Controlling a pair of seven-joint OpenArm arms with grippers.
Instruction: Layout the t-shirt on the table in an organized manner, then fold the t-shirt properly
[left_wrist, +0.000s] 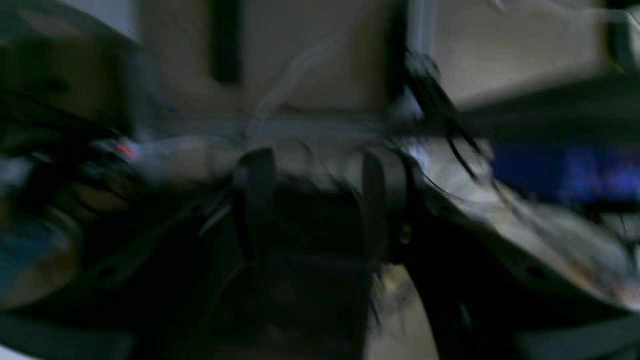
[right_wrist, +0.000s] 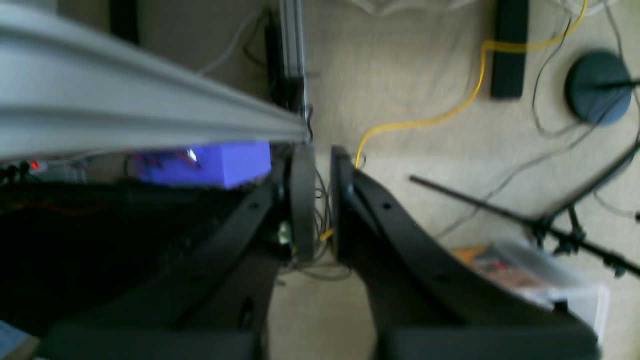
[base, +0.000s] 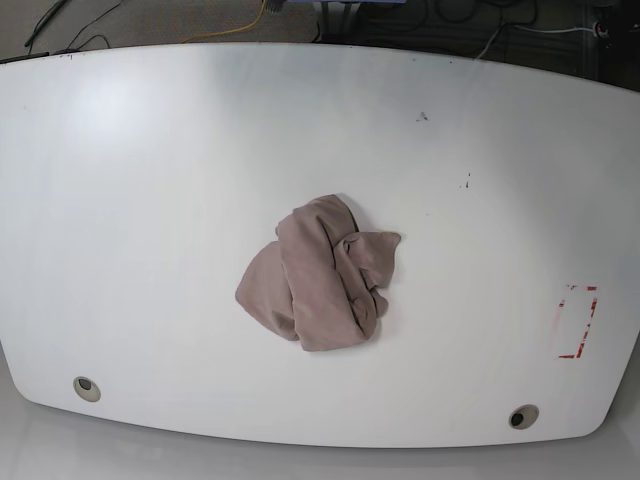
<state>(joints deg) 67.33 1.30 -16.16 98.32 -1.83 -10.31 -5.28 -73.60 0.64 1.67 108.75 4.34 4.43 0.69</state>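
Left wrist view was badly motion-blurred; left gripper (left_wrist: 320, 200) showed dark fingers apart, nothing visible between. Right gripper (right_wrist: 320, 200) was nearly together, empty, pointing at beige floor (right_wrist: 415, 90) with yellow cable (right_wrist: 425, 120), stand legs, grey rail (right_wrist: 125, 100). T-shirt (base: 320, 278) lay crumpled mid bench (base: 150, 200), neither arm in base view. Bench was white; red tape mark (base: 578, 322) at right, grommet holes (base: 87, 388) near front edge.

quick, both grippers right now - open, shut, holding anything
left gripper: jaws apart, nothing visibly between them, view blurred
right gripper: shut, holding nothing
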